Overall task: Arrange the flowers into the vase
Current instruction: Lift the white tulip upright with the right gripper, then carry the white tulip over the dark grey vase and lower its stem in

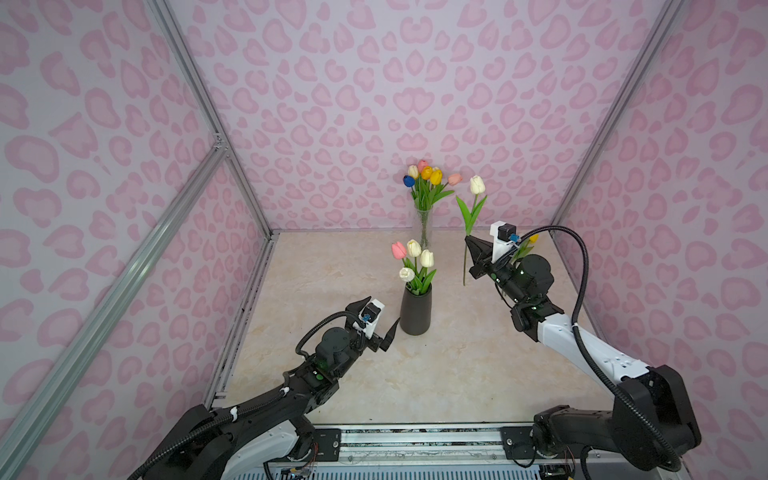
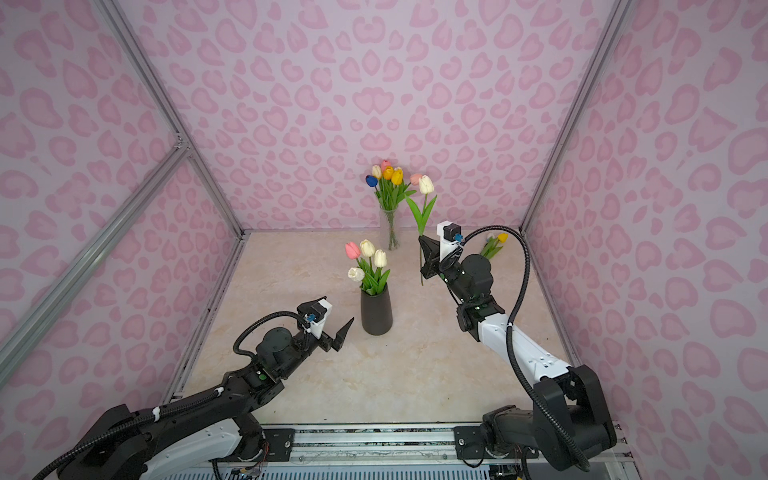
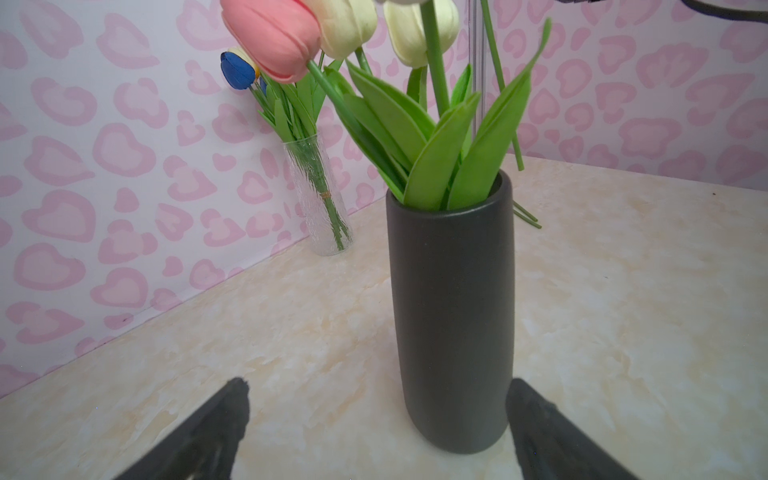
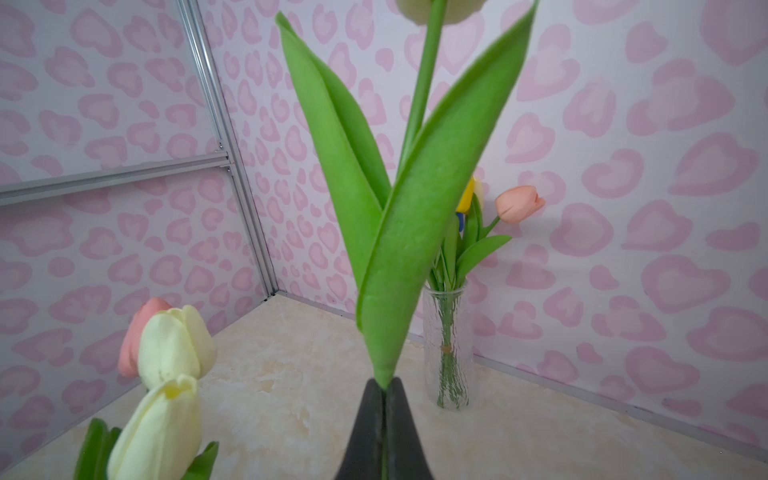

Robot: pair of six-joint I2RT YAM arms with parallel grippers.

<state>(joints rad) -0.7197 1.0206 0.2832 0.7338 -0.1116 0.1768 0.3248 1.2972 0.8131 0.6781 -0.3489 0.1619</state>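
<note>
Now, the left claw (image 3: pixel 376 395) gapes empty beside the matte black cylindrical vase (image 1: pixel 415 309) on the bench (image 1: pixel 374 386); rightward, a cream artificial tulip (image 1: pixel 477 185) hangs upright, pinched in the closed right claw (image 1: pixel 468 240), apparently just under its leaves; light, bendy stem, I judge; grip there.

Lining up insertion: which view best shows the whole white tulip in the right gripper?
A top view: the white tulip runs head to stem tip, pinched by the right gripper. The right wrist view shows mostly leaves and stem; the left wrist view, a bare lower stem.
</note>
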